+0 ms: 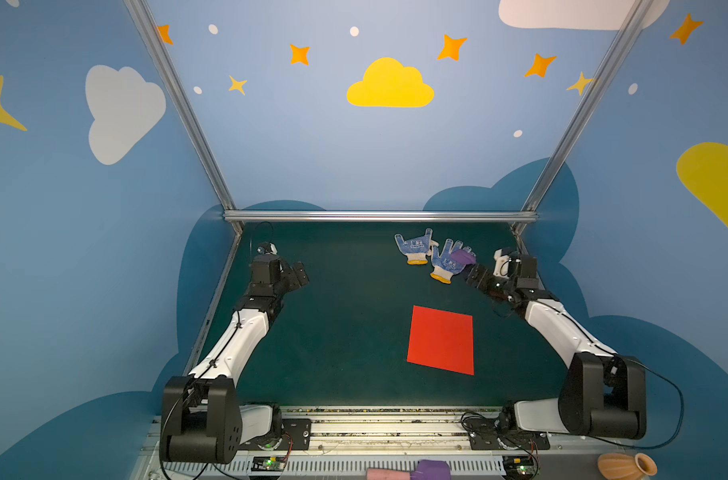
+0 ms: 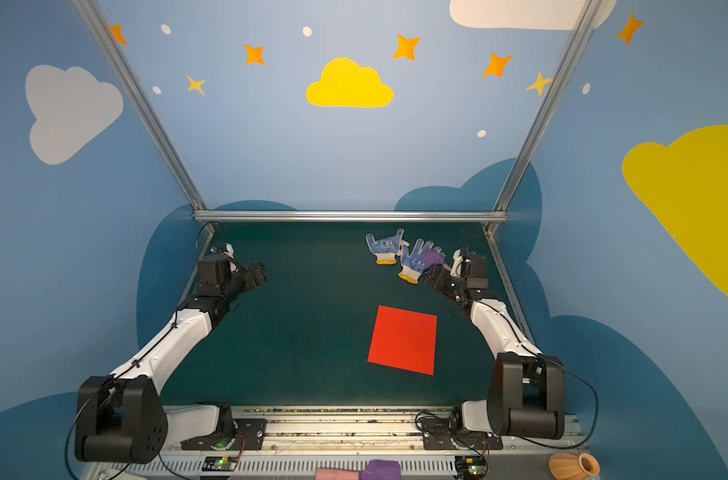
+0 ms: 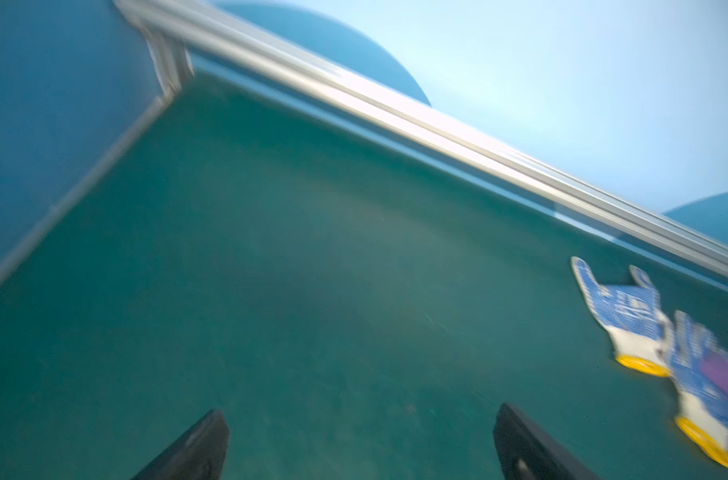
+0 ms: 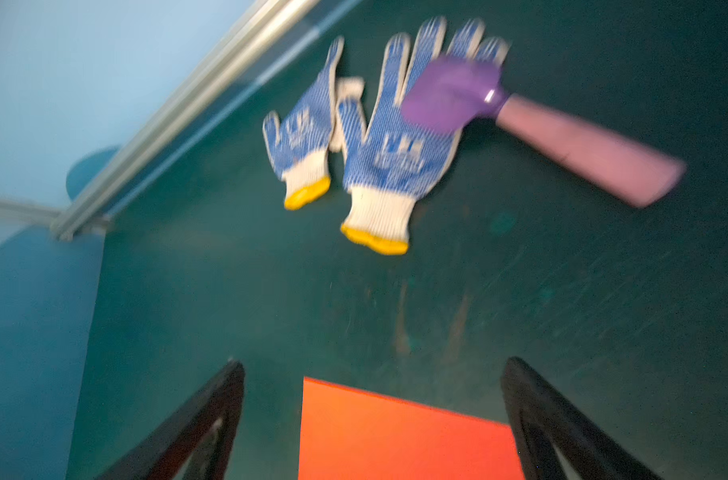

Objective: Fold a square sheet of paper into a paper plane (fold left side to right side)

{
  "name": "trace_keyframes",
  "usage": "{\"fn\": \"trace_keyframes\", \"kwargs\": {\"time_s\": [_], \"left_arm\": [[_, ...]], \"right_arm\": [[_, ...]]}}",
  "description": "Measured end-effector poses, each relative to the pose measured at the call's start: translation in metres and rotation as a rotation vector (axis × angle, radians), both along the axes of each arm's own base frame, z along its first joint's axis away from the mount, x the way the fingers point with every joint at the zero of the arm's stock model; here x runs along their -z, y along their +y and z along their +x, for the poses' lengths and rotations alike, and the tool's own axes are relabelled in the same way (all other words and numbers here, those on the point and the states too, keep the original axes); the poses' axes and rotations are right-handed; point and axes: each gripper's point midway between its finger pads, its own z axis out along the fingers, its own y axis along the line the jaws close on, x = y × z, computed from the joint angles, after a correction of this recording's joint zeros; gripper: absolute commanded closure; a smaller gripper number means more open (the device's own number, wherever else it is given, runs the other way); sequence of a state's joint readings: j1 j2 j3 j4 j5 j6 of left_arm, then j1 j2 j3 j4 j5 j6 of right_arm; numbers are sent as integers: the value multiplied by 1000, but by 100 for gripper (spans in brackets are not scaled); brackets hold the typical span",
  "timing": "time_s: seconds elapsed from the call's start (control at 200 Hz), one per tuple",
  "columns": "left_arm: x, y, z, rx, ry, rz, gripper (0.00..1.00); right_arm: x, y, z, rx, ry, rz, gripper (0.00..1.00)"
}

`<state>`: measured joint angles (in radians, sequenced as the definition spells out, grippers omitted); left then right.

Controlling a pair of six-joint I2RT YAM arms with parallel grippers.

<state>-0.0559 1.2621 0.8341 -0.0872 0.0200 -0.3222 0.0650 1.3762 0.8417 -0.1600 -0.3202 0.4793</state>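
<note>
Purple spatula (image 1: 463, 256) half behind right claw (image 1: 473, 277)

Nothing legible in any view. The only candidate is a blue block mark in the dot pattern on the palms of the two gloves (image 4: 395, 153) — it looks like a logo or characters above a smaller line. It's smeared by blur in both wrist views and too small in both top views, so I can't tell letters from numbers.
</note>
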Motion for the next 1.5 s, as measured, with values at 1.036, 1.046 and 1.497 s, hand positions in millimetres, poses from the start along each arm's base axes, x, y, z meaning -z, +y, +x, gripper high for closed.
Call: {"fn": "trace_keyframes", "kwargs": {"time_s": [1.036, 1.046, 1.497], "left_arm": [[46, -48, -85, -11, 202, -253, 0], [47, -49, -85, -10, 204, -253, 0], [62, -66, -81, 49, 283, -240, 0]], "right_arm": [[95, 175, -104, -361, 250, -41, 11], [94, 178, -105, -365, 250, -35, 12], [53, 255, -107, -536, 237, 17, 12]]}}
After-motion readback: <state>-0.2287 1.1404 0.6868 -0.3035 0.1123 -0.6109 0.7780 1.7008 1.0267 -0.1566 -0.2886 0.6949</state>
